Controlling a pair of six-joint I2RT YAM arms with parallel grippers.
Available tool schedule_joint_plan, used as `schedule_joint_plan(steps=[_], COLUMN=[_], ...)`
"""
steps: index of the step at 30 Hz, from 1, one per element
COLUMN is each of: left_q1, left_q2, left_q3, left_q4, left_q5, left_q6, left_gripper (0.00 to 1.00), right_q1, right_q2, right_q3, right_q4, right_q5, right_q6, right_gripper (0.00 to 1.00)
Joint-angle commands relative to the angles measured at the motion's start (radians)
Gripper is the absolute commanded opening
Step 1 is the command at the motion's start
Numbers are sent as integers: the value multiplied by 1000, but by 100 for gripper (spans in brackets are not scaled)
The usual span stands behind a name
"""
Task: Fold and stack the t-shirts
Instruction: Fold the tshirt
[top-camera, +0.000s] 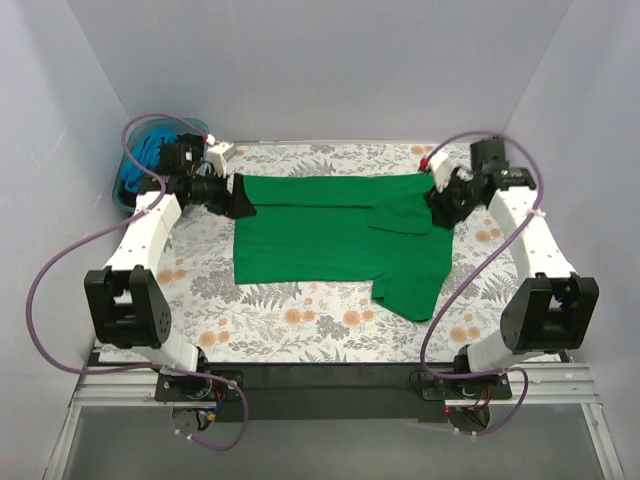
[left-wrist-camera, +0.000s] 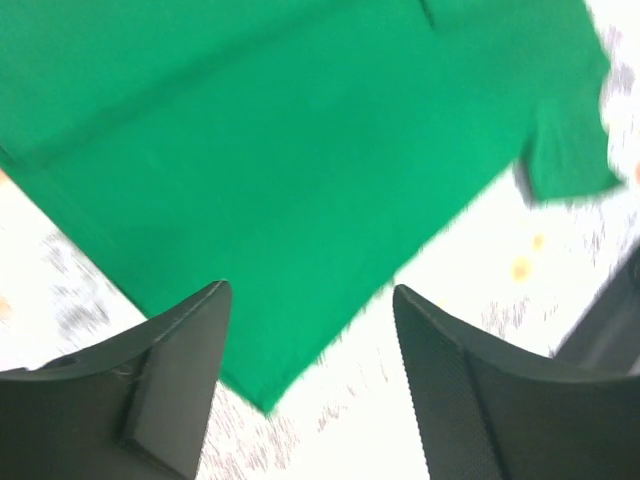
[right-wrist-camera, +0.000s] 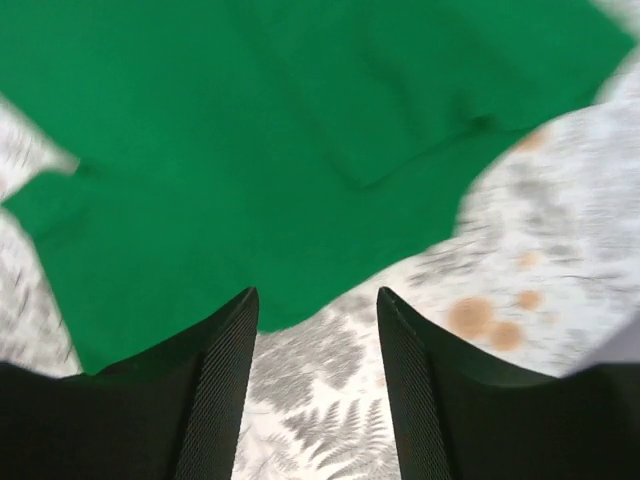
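Observation:
A bright green t-shirt (top-camera: 330, 235) lies spread on the floral tablecloth, its far edge folded over and one sleeve (top-camera: 412, 290) sticking out at the near right. My left gripper (top-camera: 240, 198) is at the shirt's far left corner, open and empty; in the left wrist view (left-wrist-camera: 310, 300) the shirt (left-wrist-camera: 280, 150) lies under it with a corner between the fingers. My right gripper (top-camera: 438, 205) is at the shirt's far right edge, open and empty; in the right wrist view (right-wrist-camera: 315, 300) the green fabric (right-wrist-camera: 270, 130) ends just ahead of the fingertips.
A pale blue tub (top-camera: 150, 160) with teal-blue fabric stands at the far left corner, behind my left arm. The floral tablecloth (top-camera: 300, 320) covers the table. White walls close in the back and both sides.

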Motion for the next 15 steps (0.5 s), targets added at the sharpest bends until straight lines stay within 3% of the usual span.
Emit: schedule_joint_plan(steps=[1, 7, 15], left_q1=[2, 2, 2], left_q2=[-81, -220, -267], left_q3=[-158, -335, -410], left_q4=[-135, -156, -140], left_q5=[41, -19, -63], left_q6=[203, 303, 328], left_gripper=[63, 59, 59], right_q1=[46, 185, 313], right_q2=[-49, -217, -261], right_q3=[-232, -510, -676], right_q4=[-151, -144, -29], right_q5=[25, 83, 168], right_q6=[-109, -101, -25], right_gripper=[55, 51, 52])
